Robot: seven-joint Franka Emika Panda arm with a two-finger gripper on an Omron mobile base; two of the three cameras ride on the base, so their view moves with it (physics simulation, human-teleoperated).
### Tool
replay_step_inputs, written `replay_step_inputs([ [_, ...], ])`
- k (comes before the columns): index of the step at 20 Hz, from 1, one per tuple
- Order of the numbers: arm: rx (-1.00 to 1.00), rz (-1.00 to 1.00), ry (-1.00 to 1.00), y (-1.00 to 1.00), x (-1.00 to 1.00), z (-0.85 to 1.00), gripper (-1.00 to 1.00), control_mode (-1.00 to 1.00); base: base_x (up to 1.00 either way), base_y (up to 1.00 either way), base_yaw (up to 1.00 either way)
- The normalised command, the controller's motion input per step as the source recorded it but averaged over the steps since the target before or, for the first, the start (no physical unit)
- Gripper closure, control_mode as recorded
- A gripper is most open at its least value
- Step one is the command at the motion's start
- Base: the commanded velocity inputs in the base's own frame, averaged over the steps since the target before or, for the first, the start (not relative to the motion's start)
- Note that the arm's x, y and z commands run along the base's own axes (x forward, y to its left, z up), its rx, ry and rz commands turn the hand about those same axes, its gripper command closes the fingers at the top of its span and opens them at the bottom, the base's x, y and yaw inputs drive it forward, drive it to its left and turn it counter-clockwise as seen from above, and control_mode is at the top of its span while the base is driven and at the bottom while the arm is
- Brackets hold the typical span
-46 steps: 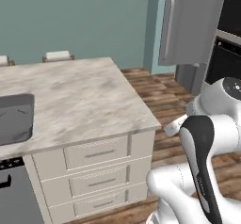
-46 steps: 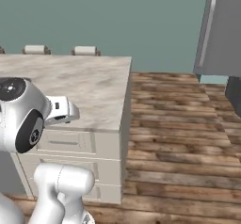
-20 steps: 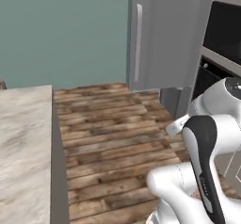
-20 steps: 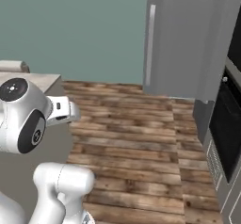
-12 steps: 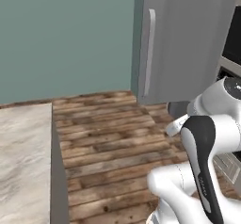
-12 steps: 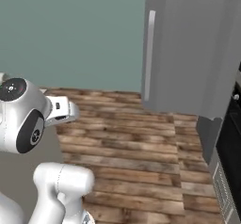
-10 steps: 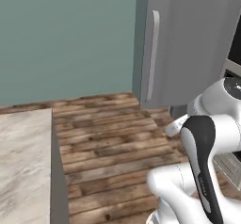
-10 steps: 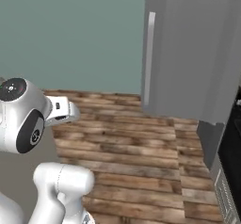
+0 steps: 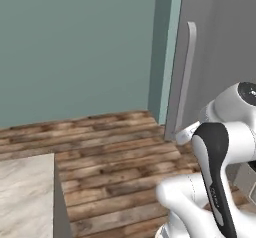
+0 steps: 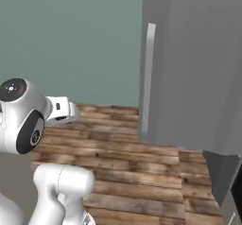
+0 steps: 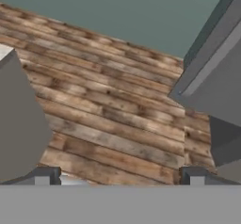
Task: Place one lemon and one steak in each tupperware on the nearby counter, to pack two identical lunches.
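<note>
A corner of the pale marble counter (image 9: 25, 194) lies at the lower left of the left base view. Its grey side panel (image 11: 19, 119) stands at the left of the hand view. The lemon, the steak and the tupperware are out of view. My gripper (image 11: 120, 177) is open. Its two dark fingertips (image 11: 44, 176) stand wide apart over the wooden floor, with nothing between them. The arm (image 9: 215, 172) is folded close to the base, with the hand tilted down toward the floor.
A tall grey fridge (image 10: 198, 63) with a long vertical handle (image 9: 184, 77) stands ahead on the right, also seen in the hand view as a fridge (image 11: 221, 77). A dark oven front (image 10: 229, 181) is at the far right. A teal wall (image 9: 75, 47) rises behind the wooden floor (image 9: 115, 162).
The base has turned, so the whole picture has shifted: the counter has slid off to the left and the fridge has come closer and more central. The arm's pose and the open gripper are unchanged.
</note>
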Motion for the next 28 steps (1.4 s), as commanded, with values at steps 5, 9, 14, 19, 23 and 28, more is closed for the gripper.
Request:
replay_step_inputs([
  [5,0.0,0.0,0.0,0.0,0.0,0.0,-1.0,1.0,1.0,0.04,0.0],
  [9,0.0,0.0,0.0,0.0,0.0,0.0,-1.0,1.0,1.0,0.0,0.0],
  [14,0.0,0.0,0.0,0.0,0.0,0.0,-1.0,1.0,1.0,0.02,0.0],
  [19,0.0,0.0,0.0,0.0,0.0,0.0,-1.0,1.0,1.0,0.0,-0.07],
  [23,0.0,0.0,0.0,0.0,0.0,0.0,-1.0,1.0,1.0,0.02,-0.13],
  [28,0.0,0.0,0.0,0.0,0.0,0.0,-1.0,1.0,0.43,-0.07,-0.45],
])
